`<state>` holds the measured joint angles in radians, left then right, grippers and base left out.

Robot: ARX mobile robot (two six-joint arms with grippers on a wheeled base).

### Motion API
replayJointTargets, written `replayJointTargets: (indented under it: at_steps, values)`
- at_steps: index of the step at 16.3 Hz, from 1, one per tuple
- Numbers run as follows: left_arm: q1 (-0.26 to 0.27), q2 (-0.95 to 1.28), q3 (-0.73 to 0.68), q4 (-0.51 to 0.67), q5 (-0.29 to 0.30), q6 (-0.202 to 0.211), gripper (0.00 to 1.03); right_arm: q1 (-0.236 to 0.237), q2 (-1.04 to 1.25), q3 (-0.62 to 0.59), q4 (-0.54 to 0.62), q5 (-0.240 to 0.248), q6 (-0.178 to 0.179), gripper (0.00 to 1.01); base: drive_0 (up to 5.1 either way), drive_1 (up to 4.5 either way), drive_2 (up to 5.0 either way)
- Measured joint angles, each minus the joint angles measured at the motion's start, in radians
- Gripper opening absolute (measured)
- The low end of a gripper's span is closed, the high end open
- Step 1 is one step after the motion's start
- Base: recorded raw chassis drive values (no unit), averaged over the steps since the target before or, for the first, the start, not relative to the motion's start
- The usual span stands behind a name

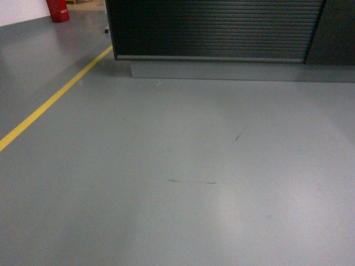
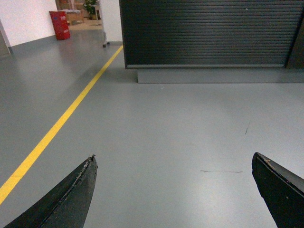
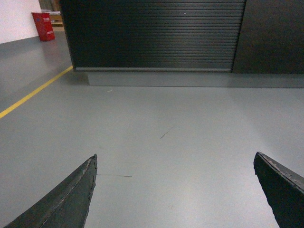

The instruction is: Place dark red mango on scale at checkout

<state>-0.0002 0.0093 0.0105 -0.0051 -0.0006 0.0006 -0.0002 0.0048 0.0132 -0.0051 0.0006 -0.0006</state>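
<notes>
- The bench point(image 1: 216, 27) stands across the top of the head view: a dark front of horizontal ribs above a grey plinth point(image 1: 238, 71). Only its lower front shows; its top is out of frame in all 3 views.
- The mango and the scale appear in none of the 3 views, so where they lie cannot be told.
- Grey floor point(image 1: 183, 183) fills the space before the bench, marked with a few thin dark scuffs.
- A yellow line point(image 1: 50, 102) runs on the floor at left, slanting up toward the bench's left corner.
- A red bin point(image 1: 58, 10) stands far back at upper left, beside a white wall.
- Left hand point(image 2: 173, 190): both black fingers point(image 2: 71, 199) show at the bottom corners of its wrist view, spread wide, with bare floor between them and nothing held.
- Right hand point(image 3: 173, 190): its fingers point(image 3: 71, 199) likewise stand wide apart over the floor, holding nothing.
- Neither hand shows in the head view.
- Both wrist views face the ribbed front, well short of it.
</notes>
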Motion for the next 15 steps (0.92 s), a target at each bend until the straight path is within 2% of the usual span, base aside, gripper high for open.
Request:
replayJointTargets:
  at_steps: [15]
  values:
    - [0.000,0.000,0.000,0.000,0.000,0.000,0.98,0.000,0.000,0.000,-0.001,0.000,0.000,0.98,0.0,4.17,-4.1]
